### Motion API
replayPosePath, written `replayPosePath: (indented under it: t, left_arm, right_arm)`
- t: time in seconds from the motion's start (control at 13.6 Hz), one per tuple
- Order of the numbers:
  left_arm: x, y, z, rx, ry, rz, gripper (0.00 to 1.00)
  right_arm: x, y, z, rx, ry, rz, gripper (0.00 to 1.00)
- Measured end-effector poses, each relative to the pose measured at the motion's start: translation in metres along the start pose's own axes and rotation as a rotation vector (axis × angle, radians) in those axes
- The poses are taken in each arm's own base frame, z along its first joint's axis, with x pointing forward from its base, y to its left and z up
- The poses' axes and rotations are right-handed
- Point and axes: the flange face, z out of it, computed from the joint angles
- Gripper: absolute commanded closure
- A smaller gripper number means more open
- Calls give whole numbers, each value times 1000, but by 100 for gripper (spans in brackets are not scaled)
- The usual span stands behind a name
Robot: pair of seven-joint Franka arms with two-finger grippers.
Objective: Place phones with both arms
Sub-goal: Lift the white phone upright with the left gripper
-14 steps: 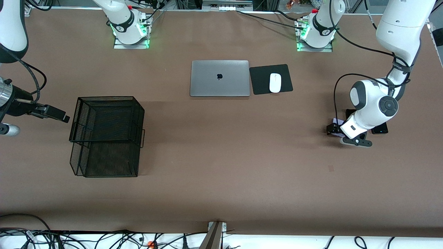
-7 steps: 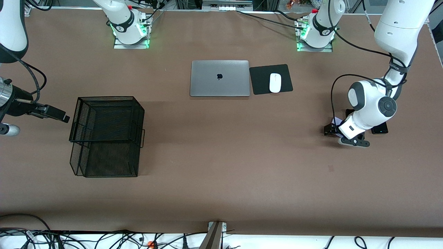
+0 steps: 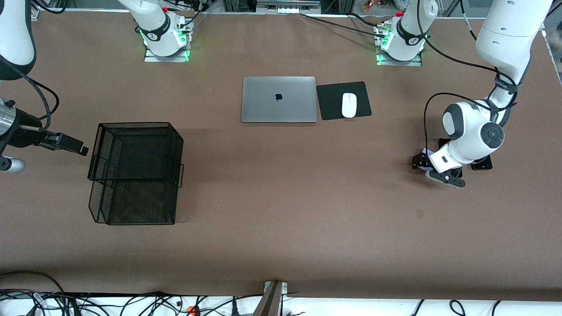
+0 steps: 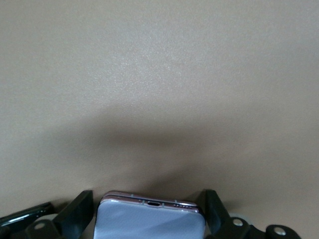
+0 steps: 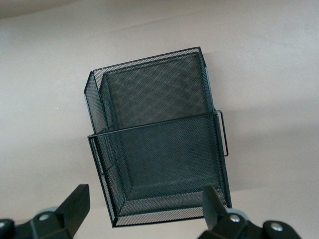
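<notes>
Left gripper (image 3: 420,163) is down at the table (image 3: 281,197), at the left arm's end, well away from the laptop (image 3: 279,99). Its fingers (image 4: 77,214) are spread wide, one on each side of the white-lavender phone (image 4: 152,219); the left wrist view shows a thin gap on both sides, so it's straddling the phone, not pinching it. That phone (image 3: 425,153) lies flat on the table, mostly covered by the arm in the front view.

Two more phones lie just beside it, farther toward the left arm's end: a corner of the long black phone (image 3: 444,142) shows above the wrist housing, and the small black phone (image 3: 482,164) pokes out past it. Can't tell whether they touch each other.

Right gripper (image 3: 72,145) waits at the right arm's end of the table, hanging just beside the black mesh basket (image 3: 136,173), fingers (image 5: 75,204) spread, nothing between them. The right wrist view looks down into the basket (image 5: 159,139).

Laptop is shut, near the arm bases. The mouse (image 3: 349,105) sits on a black pad (image 3: 329,103) touching the laptop's edge on the left arm's side.
</notes>
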Motion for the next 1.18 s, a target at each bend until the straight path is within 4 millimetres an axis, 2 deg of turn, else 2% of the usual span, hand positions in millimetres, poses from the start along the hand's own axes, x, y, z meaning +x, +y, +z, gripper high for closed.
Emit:
replayPosePath:
  t: [0.37, 0.74, 1.18]
  left_arm:
    - [-14, -12, 0, -4, -12, 55, 0]
    - [-34, -6, -3, -11, -30, 47, 0]
    - [-41, -9, 3, 8, -6, -4, 0]
  right_arm:
    - [0, 0, 0, 0, 0, 0, 0]
    - [0, 0, 0, 0, 0, 0, 0]
    - [0, 0, 0, 0, 0, 0, 0]
